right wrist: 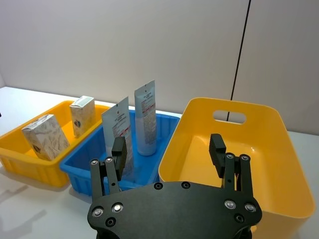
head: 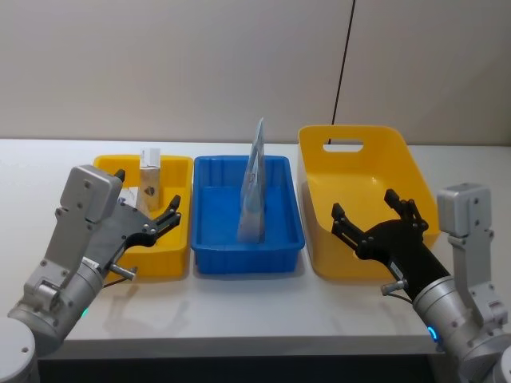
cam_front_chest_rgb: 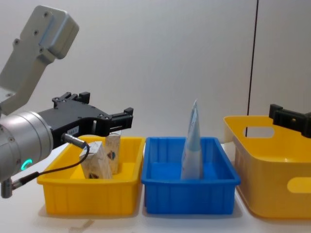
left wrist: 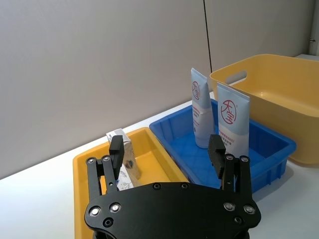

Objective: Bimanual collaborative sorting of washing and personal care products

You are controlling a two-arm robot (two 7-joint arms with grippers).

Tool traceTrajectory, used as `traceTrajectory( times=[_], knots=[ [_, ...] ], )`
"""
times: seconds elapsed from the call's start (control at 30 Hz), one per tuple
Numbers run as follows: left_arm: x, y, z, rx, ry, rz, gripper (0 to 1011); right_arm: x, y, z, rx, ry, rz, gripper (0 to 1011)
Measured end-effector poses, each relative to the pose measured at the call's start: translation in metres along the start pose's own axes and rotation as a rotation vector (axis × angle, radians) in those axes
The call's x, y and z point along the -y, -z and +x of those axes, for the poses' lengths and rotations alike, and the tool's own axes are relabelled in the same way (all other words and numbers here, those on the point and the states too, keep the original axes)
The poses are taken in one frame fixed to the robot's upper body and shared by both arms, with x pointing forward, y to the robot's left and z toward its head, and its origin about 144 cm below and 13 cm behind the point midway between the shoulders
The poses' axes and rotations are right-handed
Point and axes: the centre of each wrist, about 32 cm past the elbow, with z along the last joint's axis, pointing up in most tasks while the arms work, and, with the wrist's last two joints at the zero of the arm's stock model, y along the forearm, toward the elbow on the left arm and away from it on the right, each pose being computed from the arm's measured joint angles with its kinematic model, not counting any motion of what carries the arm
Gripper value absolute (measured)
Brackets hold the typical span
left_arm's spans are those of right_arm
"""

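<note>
Tabletop (head: 239, 311), blue bin (head: 247, 261), two pouches (left wrist: 233, 124)

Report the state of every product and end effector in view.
Left end effector: open, holding nothing, above small yellow bin.
Right end effector: open, holding nothing, above large yellow bin.
Leaf-print carton: tilted, in small yellow bin.
Emblem carton: upright, same bin.
Front tube: upright, in blue bin.
Rear tube: upright, in blue bin.

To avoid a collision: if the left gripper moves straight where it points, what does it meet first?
Probably the pale blue tapered pouch standing in the blue bin; the left gripper points toward it, though depth is unclear.
</note>
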Motion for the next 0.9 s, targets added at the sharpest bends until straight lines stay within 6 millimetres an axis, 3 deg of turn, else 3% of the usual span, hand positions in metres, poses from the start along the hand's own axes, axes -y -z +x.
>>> traceTrajectory(
  times=[0.67,0.9],
  knots=[
    [0.0,0.0,0.0,0.0,0.0,0.0,1001,0.0,0.0,0.0,0.0,0.0,0.0,1002],
    [0.012,-0.008,-0.001,-0.011,-0.005,-0.01,1001,0.0,0.0,0.0,0.0,0.0,0.0,1002]
  ],
)
